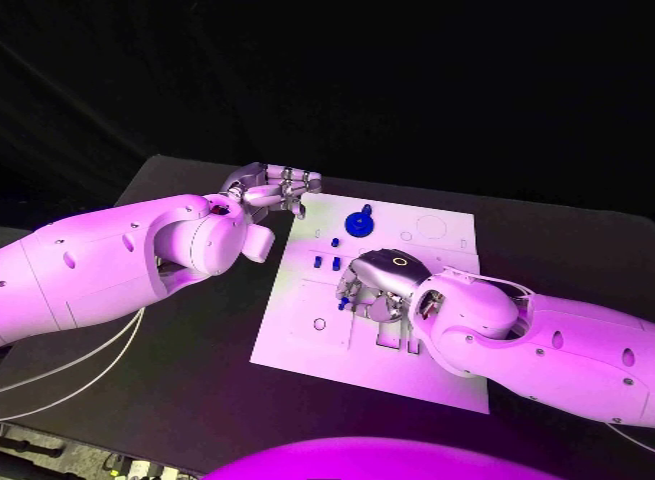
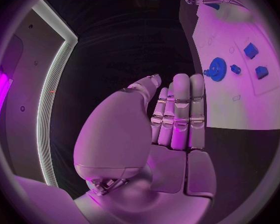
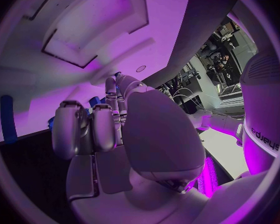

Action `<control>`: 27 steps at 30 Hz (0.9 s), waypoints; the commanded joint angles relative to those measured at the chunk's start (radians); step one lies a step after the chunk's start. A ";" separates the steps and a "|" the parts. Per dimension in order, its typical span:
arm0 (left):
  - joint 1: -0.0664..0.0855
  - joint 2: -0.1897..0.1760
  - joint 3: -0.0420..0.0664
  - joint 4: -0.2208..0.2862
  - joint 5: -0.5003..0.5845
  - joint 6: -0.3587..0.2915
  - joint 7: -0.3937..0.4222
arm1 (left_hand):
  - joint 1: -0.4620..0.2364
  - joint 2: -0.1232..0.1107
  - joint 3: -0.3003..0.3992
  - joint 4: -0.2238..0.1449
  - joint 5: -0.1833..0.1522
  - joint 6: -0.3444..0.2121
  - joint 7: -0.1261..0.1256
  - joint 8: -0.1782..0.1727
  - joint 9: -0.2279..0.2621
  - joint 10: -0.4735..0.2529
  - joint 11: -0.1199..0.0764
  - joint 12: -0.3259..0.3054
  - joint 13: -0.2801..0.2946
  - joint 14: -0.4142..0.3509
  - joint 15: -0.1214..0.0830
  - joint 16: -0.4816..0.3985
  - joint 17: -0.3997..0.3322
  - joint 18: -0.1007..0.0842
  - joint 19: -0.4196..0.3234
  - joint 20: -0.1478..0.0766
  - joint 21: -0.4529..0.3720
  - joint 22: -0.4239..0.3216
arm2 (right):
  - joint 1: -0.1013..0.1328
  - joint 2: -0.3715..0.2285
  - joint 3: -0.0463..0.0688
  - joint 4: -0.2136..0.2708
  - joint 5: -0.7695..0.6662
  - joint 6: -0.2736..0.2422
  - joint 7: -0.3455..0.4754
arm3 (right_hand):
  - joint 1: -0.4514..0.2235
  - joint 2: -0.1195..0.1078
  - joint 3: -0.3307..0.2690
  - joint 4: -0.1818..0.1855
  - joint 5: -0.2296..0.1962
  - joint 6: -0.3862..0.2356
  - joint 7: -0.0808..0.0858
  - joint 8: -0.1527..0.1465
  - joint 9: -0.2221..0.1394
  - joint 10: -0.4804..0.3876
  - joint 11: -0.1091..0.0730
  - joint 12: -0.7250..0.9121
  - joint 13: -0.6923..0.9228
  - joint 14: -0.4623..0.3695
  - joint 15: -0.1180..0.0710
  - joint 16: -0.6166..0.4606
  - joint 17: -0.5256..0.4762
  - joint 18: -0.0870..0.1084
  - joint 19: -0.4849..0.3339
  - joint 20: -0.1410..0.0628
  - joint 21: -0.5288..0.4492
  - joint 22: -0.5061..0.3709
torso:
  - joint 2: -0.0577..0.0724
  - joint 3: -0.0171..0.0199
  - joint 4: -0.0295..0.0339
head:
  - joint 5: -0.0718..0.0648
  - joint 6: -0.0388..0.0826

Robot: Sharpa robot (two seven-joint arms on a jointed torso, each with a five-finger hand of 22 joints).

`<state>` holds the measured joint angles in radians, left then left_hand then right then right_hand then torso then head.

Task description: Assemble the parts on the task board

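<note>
Fingers point(image 2: 180, 109) straight, together, empty-handed.

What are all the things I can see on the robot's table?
table: one, black, under everything.
task board: one, white, flat in the middle of the table.
gear: one, blue, round, on the far part of the board.
small parts: at least four, blue, on the board between the gear and the right hand; one lies right beside that hand's fingers.
cables: two, pale, hanging below the left arm.
left hand: one, silver, holding nothing, by the board's far left corner.
right hand: one, silver, low over the board's middle; whether it holds a part cannot be told.
</note>
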<state>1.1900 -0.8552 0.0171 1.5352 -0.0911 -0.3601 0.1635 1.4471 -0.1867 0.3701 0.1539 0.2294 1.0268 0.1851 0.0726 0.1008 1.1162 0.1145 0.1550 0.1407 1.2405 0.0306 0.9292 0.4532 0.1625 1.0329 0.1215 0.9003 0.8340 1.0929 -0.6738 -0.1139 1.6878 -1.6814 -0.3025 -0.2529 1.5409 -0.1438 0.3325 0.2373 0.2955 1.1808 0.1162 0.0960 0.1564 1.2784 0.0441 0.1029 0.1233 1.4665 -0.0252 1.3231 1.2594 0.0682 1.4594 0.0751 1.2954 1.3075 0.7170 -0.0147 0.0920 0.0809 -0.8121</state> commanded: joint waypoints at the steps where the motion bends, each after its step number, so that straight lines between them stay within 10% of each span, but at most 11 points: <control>1: 0.001 0.001 0.001 0.002 0.001 0.016 0.001 | 0.000 0.007 -0.005 0.000 -0.002 -0.006 0.001 -0.003 -0.001 -0.008 -0.001 0.005 0.001 -0.006 0.000 -0.004 -0.001 0.014 -0.006 0.000 -0.007 -0.001 | -0.001 0.005 -0.001 -0.004 -0.018 0.040 -0.007 | -0.014 0.003 0.006 -0.001 0.003 0.007 -0.002 0.002 0.000 0.004 0.004 -0.005 -0.001 0.049 -0.003 0.003 0.000 -0.016 0.014 0.001 0.003 0.193 | 0.000 -0.0005 0.0001 | 0.001 0.001; 27: 0.001 -0.001 0.001 0.003 0.000 0.017 -0.005 | 0.000 0.007 -0.006 0.000 -0.002 -0.007 0.001 -0.003 -0.002 -0.010 0.000 0.007 0.001 -0.006 0.001 -0.004 -0.002 0.014 -0.008 0.001 -0.009 -0.003 | -0.004 0.001 -0.007 0.002 -0.037 -0.027 -0.039 | -0.096 -0.049 -0.019 -0.009 -0.004 -0.116 0.037 -0.035 -0.025 -0.123 0.048 -0.036 -0.027 0.041 0.032 0.001 -0.019 -0.001 -0.020 0.029 -0.082 0.172 | -0.001 0.0002 -0.0005 | 0.000 0.002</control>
<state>1.1899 -0.8571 0.0172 1.5363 -0.0911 -0.3594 0.1575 1.4471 -0.1867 0.3701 0.1540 0.2294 1.0268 0.1851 0.0726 0.1000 1.1162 0.1145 0.1550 0.1406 1.2405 0.0306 0.9292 0.4533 0.1625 1.0329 0.1214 0.8944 0.8317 1.0908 -0.6689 -0.1199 1.6872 -1.7026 -0.3041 -0.2733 1.4466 -0.1835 0.3185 0.2291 0.2957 1.0708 0.1539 0.0652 0.1319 1.1615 0.0924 0.0623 0.0941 1.4664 0.0000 1.3275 1.2425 0.0686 1.4467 0.1021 1.2174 1.3081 0.7170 -0.0147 0.0918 0.0821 -0.8122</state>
